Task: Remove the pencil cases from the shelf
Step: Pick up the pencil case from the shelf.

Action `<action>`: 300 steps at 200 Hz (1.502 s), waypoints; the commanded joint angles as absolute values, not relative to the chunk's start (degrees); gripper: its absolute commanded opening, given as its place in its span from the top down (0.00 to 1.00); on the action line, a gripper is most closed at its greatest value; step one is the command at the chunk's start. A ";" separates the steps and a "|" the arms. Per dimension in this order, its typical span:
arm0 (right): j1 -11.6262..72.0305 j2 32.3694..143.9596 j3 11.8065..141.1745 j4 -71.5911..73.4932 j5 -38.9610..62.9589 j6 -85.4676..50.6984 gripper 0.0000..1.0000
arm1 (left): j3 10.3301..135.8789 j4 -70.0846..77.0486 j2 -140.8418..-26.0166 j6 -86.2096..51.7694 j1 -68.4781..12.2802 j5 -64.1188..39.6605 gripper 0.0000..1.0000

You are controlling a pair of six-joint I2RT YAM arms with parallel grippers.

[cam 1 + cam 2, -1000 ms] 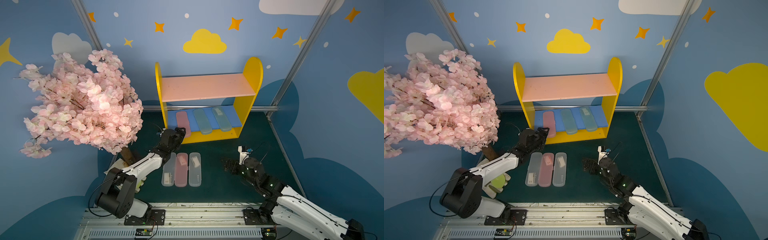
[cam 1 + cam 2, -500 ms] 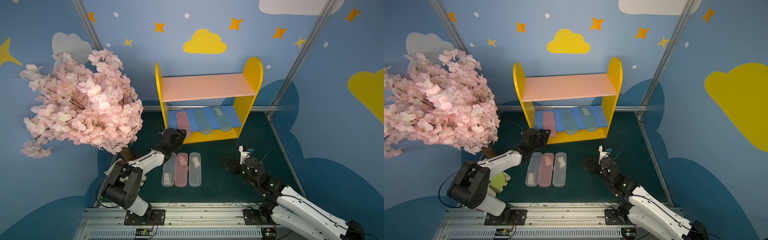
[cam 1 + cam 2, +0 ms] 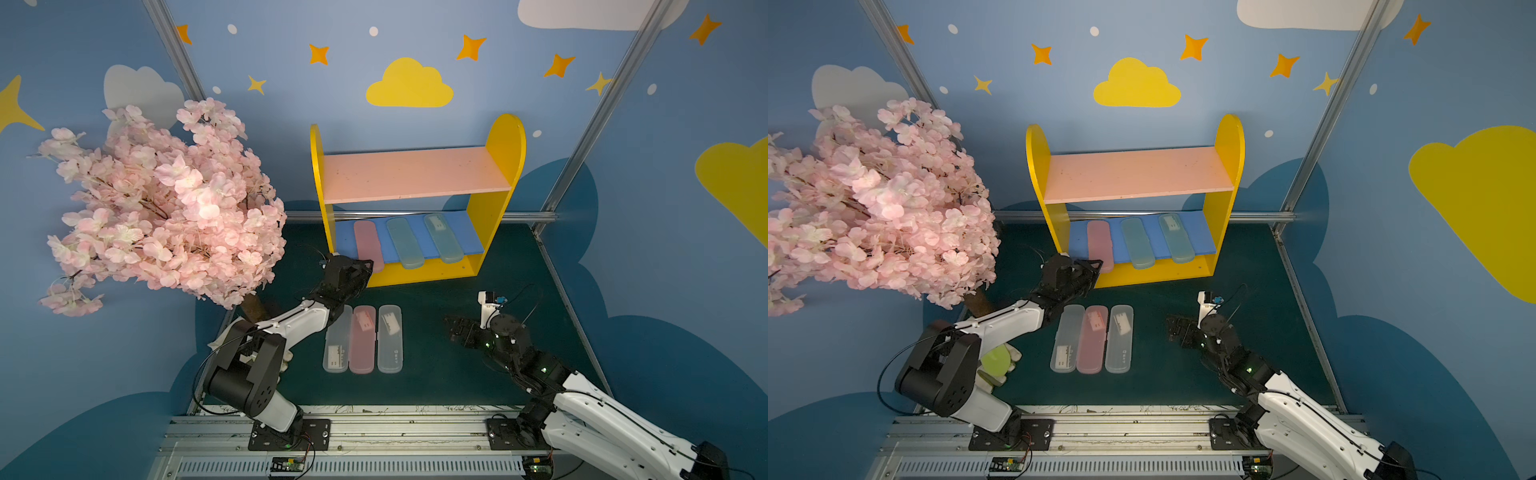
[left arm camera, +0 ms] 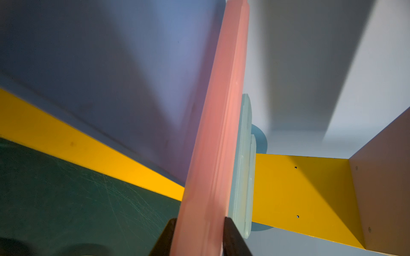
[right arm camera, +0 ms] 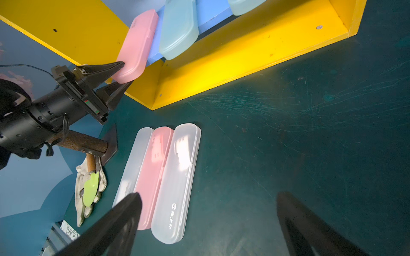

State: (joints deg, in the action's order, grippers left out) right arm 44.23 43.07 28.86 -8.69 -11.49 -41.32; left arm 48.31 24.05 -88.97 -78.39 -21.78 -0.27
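Three on the shelf: a pink case [image 3: 368, 245], a middle teal case [image 3: 405, 243] and an outer teal case [image 3: 442, 237] lie side by side on the blue board [image 3: 345, 237] of the shelf [image 3: 505, 137], their near ends overhanging its front edge.
Three on the surface: two frosted white cases [image 3: 336, 345] [image 3: 390, 338] with a second pink case [image 3: 362, 340] between them lie in a tight row on the green surface [image 3: 519, 270] in front of the shelf.
Left end effector [image 5: 126, 73]: clamped on the pink case's overhanging end, one jaw above and one beneath.
Right end effector [image 3: 449, 330]: jaws wide apart, empty, low over the surface, well apart from the shelf.
Risk, slip: the hold is only at the tip of a long, smooth case, so a quick pull could let it pivot or slide out.
Risk, neighbour: the middle teal case lies just beside, and a sideways draw could drag it off the board.
Risk, landing: a dropped case would probably hit the row below and scatter it.
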 commanded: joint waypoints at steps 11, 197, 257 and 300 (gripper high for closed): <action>43.99 42.34 28.66 -7.21 -11.08 -41.48 0.01 | 47.24 23.57 -86.51 -77.43 -21.18 -0.24 0.73; 42.79 40.05 33.40 -3.02 4.79 -43.38 0.02 | 43.14 23.65 -64.87 -67.33 -31.39 -8.46 0.95; 39.93 44.15 37.83 3.43 18.15 -49.88 0.04 | 37.38 24.57 -57.16 -68.92 -38.89 -10.22 0.97; 38.35 47.60 38.23 10.99 23.90 -55.43 0.06 | 35.63 26.27 -54.74 -70.33 -42.35 -12.47 0.97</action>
State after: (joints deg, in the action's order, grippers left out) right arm 39.09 46.35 36.51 3.97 18.44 -51.51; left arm 36.42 22.46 -56.64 -69.80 -40.95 -10.63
